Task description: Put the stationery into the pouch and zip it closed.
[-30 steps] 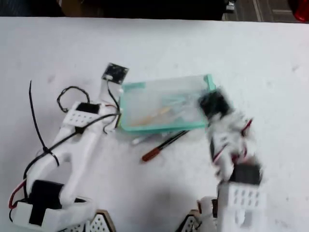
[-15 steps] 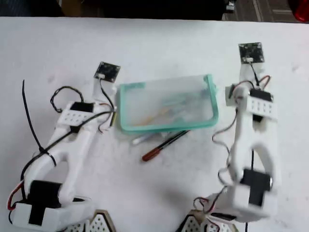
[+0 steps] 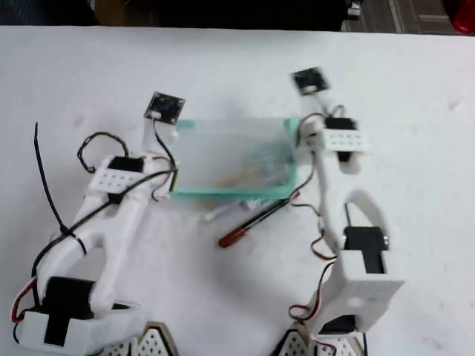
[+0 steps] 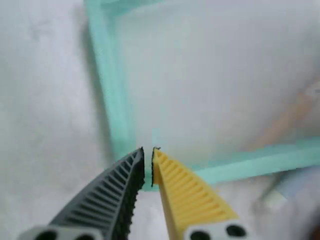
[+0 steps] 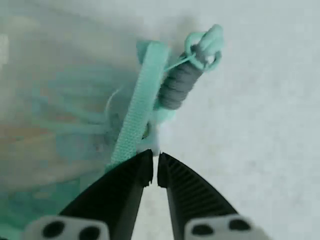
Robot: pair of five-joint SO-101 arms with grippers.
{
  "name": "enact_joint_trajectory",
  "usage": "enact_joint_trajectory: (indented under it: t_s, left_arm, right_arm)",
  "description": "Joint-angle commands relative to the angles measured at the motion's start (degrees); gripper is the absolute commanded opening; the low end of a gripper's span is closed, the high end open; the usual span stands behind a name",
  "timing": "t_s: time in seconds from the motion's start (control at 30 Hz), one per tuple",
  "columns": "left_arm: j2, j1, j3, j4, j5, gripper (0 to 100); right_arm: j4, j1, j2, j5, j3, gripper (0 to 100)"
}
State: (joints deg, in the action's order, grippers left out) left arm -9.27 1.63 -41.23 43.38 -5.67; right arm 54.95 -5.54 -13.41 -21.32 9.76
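Observation:
The clear pouch with teal trim lies mid-table, stationery dimly visible inside. My left gripper sits at its near left corner; in the left wrist view the left gripper is shut above the teal edge of the pouch. My right gripper is at the pouch's right end. There the right gripper is shut on a pale tab beside the teal strap and the grey zipper pull. A red-capped pen and a white stick lie on the table in front of the pouch.
Both arms flank the pouch, their bases at the near table edge. A loose black cable arcs beside the left arm. Open white tabletop stretches behind the pouch up to the far edge.
The right arm has swung from the right side over to the pouch's right end and shut there. That end has shifted left, so the pouch looks narrower. The left arm has kept still.

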Motion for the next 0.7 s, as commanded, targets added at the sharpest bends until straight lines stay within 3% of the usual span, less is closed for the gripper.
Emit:
enact_joint_trajectory:
  t_s: [0.0,0.17,0.33,0.53,0.67]
  left_arm:
    - [0.13,-0.66,3.69,-1.23,0.7,6]
    - [0.13,-0.66,3.78,-1.23,0.7,6]
    - [0.13,-0.66,3.78,-1.23,0.7,6]
    - [0.13,-0.66,3.78,-1.23,0.7,6]
    - [0.13,-0.48,3.78,-1.23,0.7,6]
  right_arm:
    - [3.65,-4.0,2.59,-2.29,-2.73,1.7]
    - [3.03,-1.71,9.71,-4.22,-2.81,1.8]
    - [-6.29,0.04,9.8,-4.57,-0.18,2.4]
    - [-8.48,-0.57,2.33,-4.22,-2.11,22.5]
    - [-7.6,-1.27,-2.86,-4.22,-7.3,24.0]
